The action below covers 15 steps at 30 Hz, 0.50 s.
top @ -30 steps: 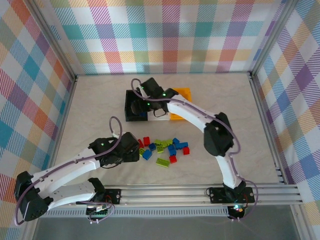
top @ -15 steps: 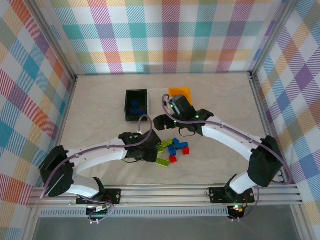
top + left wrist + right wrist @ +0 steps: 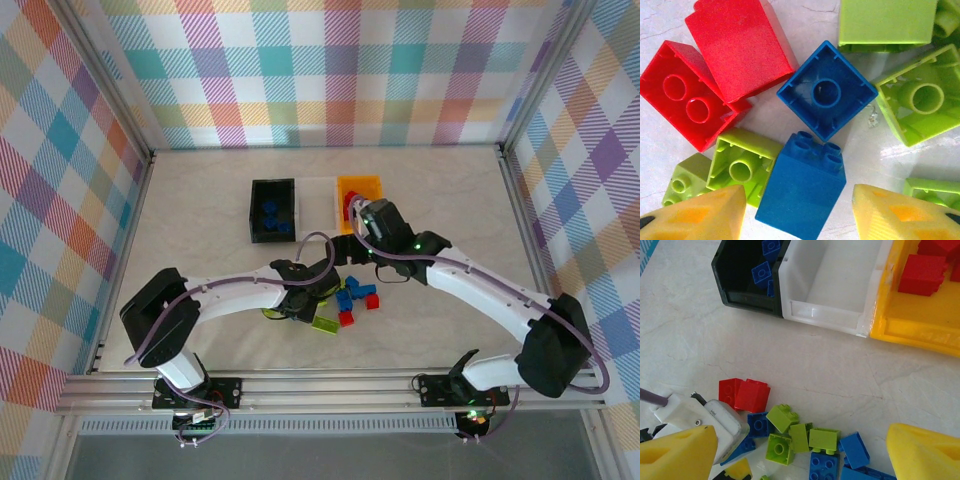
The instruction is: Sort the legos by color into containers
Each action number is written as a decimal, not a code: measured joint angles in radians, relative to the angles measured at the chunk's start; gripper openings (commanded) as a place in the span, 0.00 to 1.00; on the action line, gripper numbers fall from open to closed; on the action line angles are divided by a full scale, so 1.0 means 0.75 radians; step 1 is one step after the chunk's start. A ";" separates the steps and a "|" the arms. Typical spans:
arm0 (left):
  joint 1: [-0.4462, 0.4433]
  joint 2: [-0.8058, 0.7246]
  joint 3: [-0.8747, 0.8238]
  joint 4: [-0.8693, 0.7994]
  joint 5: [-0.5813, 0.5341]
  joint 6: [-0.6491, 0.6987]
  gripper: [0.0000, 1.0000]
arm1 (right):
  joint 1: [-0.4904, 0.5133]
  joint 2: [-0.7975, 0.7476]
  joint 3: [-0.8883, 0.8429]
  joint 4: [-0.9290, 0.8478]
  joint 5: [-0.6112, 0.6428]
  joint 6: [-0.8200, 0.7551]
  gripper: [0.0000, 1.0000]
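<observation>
The left gripper hung low over the loose pile of bricks. Its yellow fingers were drawn partway in on either side of a blue brick, just short of touching it. I judged it was lined up for a pick bound for the black bin, where other blue ones lay. The right gripper hovered between pile and bins, fingers wide and empty, probably keeping clear. Red ones sat in the orange bin. The white bin between them, I guessed, was meant for green.
</observation>
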 measured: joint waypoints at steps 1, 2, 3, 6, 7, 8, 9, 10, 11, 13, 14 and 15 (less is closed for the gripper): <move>0.000 0.003 0.000 0.003 -0.005 0.004 0.54 | -0.004 -0.005 -0.003 -0.001 0.000 0.000 0.88; 0.000 0.006 0.000 0.005 -0.005 0.007 0.53 | -0.008 -0.009 -0.005 0.000 0.000 0.001 0.88; 0.000 0.010 0.000 0.009 -0.004 0.013 0.52 | -0.013 -0.013 -0.005 0.000 0.000 0.001 0.88; -0.006 0.020 0.000 0.036 0.001 0.017 0.50 | -0.028 -0.023 -0.006 0.000 0.000 0.004 0.88; -0.010 0.023 0.000 0.040 0.004 0.018 0.49 | -0.034 -0.027 -0.008 0.001 0.000 0.004 0.88; -0.017 0.027 0.000 0.044 0.006 0.019 0.47 | -0.037 -0.032 -0.011 0.001 -0.001 0.004 0.88; -0.025 0.034 0.001 0.048 0.007 0.019 0.47 | -0.040 -0.036 -0.015 0.000 -0.001 0.004 0.88; -0.032 0.040 0.002 0.053 0.008 0.019 0.47 | -0.044 -0.039 -0.018 0.001 -0.001 0.004 0.88; -0.038 0.048 0.005 0.058 0.008 0.019 0.49 | -0.046 -0.040 -0.022 0.001 -0.001 0.005 0.88; -0.043 0.058 0.009 0.064 0.005 0.017 0.54 | -0.051 -0.045 -0.033 0.001 -0.001 0.006 0.88; -0.044 0.062 0.010 0.062 0.005 0.016 0.54 | -0.052 -0.046 -0.038 0.001 -0.003 0.009 0.88; -0.044 0.068 0.014 0.061 0.002 0.014 0.54 | -0.052 -0.047 -0.043 0.001 -0.006 0.010 0.88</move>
